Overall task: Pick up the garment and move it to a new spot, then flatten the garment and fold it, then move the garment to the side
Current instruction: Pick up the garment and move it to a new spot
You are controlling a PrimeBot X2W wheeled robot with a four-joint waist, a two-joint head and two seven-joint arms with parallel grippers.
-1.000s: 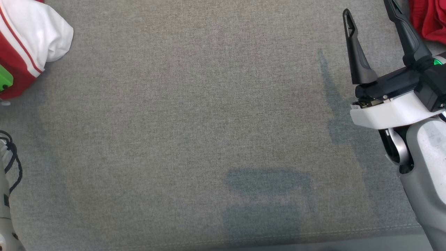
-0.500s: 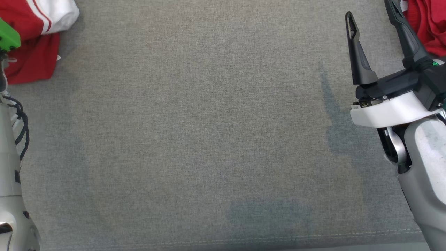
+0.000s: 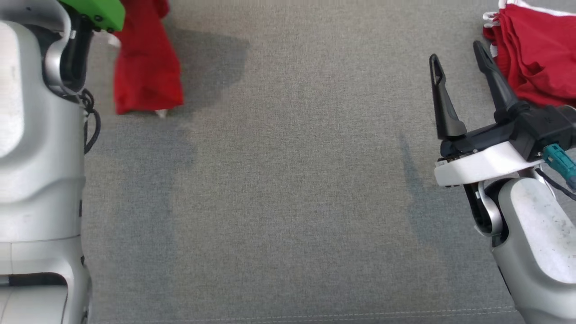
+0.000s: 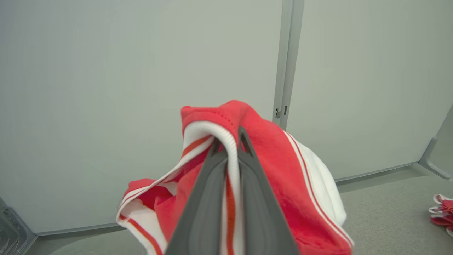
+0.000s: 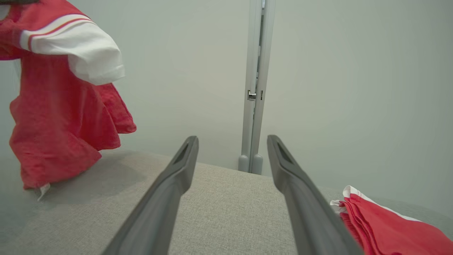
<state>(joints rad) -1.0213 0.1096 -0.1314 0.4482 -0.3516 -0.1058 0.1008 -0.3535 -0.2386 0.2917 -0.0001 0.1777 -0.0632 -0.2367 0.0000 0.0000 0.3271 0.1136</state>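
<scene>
The garment is a red shirt with white sleeves and red-striped white trim. My left gripper is shut on its striped edge and holds it up in the air. In the head view the garment hangs at the upper left beside my left forearm. The right wrist view shows the garment dangling with its lower hem at or just above the grey surface. My right gripper stands open over the right side of the surface, with nothing between its fingers.
A pile of folded red garments with white trim lies at the far right, close beside the right gripper; it also shows low right as the folded pile. The grey fabric surface spreads between the arms. A pale wall stands behind.
My left gripper has shut on the garment and lifted it off the surface, so it now hangs. The head camera has shifted too. The right gripper stays open.
</scene>
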